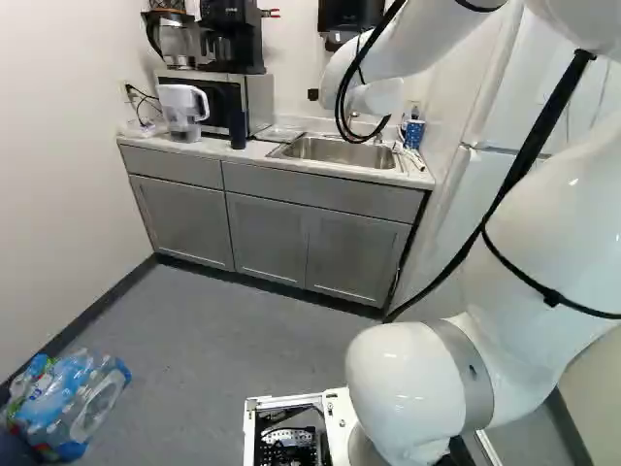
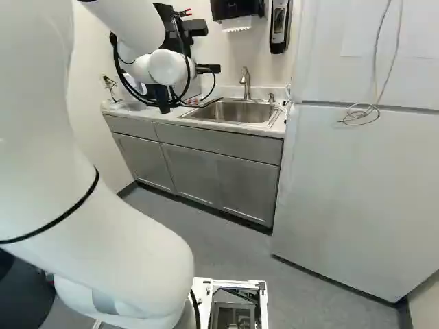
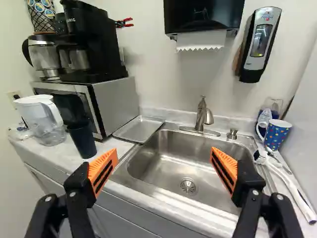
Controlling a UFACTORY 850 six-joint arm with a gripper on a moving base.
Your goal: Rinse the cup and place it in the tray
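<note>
Bright, diffuse light from a hidden source fills all three views, putting pale glints on the stainless steel sink (image 3: 171, 144) ahead of and between the orange pads (image 3: 102, 171), and only soft shading on the wall around the paper towel dispenser (image 3: 202, 25) farther ahead. In the base views, the white arm casing (image 1: 543, 233) behind the pads is washed nearly blank, with small glare spots, while the grey floor (image 1: 213, 340) below them looks dimmer. Wide-angle stretching makes the refrigerator (image 2: 357, 178) beside them lean near the edges.
</note>
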